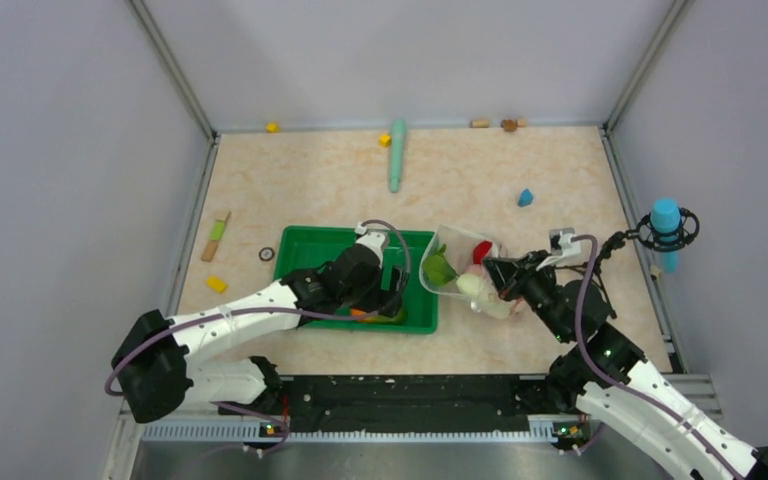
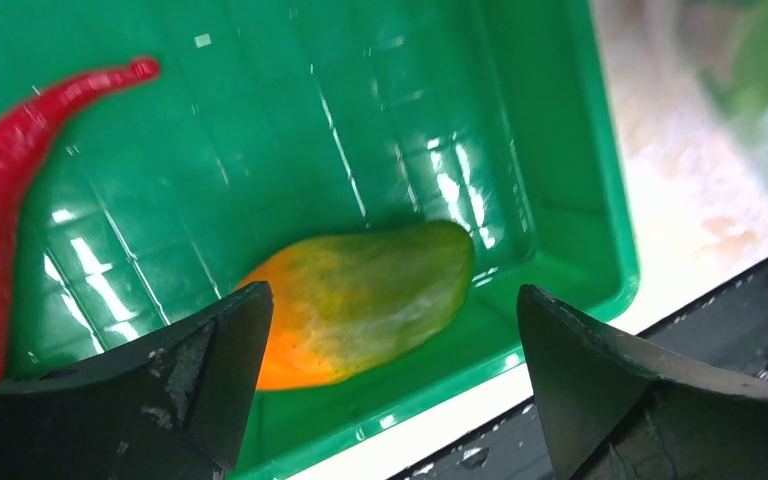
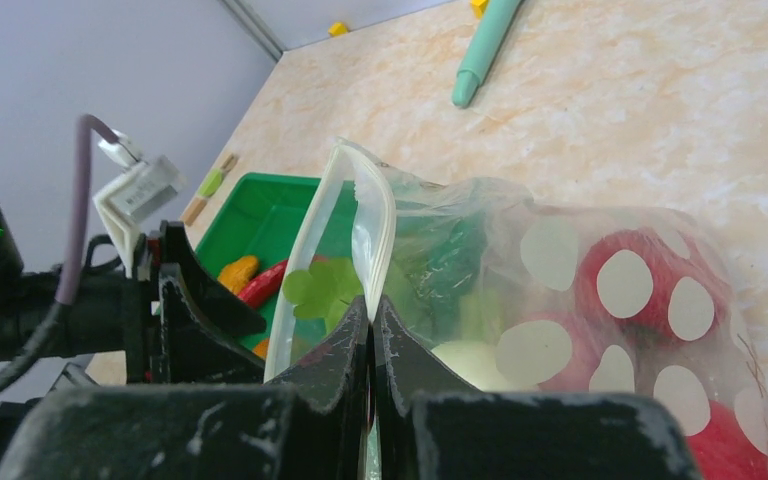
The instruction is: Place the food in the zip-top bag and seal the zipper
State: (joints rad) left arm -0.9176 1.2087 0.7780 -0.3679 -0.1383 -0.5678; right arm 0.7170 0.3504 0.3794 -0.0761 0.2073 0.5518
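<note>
The clear dotted zip-top bag point(image 1: 465, 272) lies right of the green tray point(image 1: 305, 245), its mouth open toward the tray. My right gripper point(image 1: 503, 275) is shut on the bag's mouth edge, on the zipper strip point(image 3: 372, 225). Inside the bag point(image 3: 600, 290) I see a green leaf point(image 3: 322, 288), a white radish point(image 3: 470, 358) and red tomatoes point(image 3: 650, 270). My left gripper point(image 2: 390, 370) is open over the tray's near right corner, just above the orange-green mango point(image 2: 360, 300). A red chili point(image 2: 5, 190) lies in the tray point(image 2: 560, 150) left of it.
A long teal stick point(image 1: 397, 152) lies at the back middle. Small yellow blocks point(image 1: 273, 127), a blue block point(image 1: 525, 197), wooden pieces point(image 1: 495, 124) and a green-wood stick point(image 1: 216, 236) are scattered about. A blue-tipped microphone point(image 1: 666, 222) stands at the right wall.
</note>
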